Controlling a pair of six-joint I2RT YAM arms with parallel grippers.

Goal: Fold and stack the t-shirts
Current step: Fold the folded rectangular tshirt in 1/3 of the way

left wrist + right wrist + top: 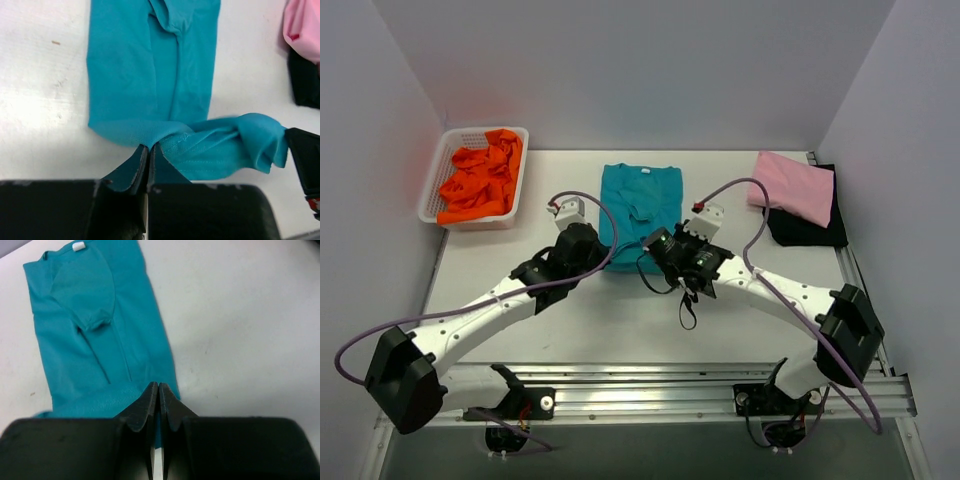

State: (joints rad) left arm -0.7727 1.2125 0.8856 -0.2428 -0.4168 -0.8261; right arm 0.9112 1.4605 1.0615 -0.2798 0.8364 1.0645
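Teal t-shirt point(638, 200) lies mid-table, sleeves folded in, half done. Pink shirt point(795, 185) sits on the black shirt point(810, 232) far right, seemingly both folded; orange shirts point(480, 182) wait crumpled in the basket point(434, 182) far left. Left gripper point(148, 148) and right gripper point(158, 386) are both pinched tight on the teal near hem.

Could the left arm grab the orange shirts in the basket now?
Probably not yet: its jaws are shut on the teal shirt. Once freed, nothing seems to block the open basket of orange shirts.
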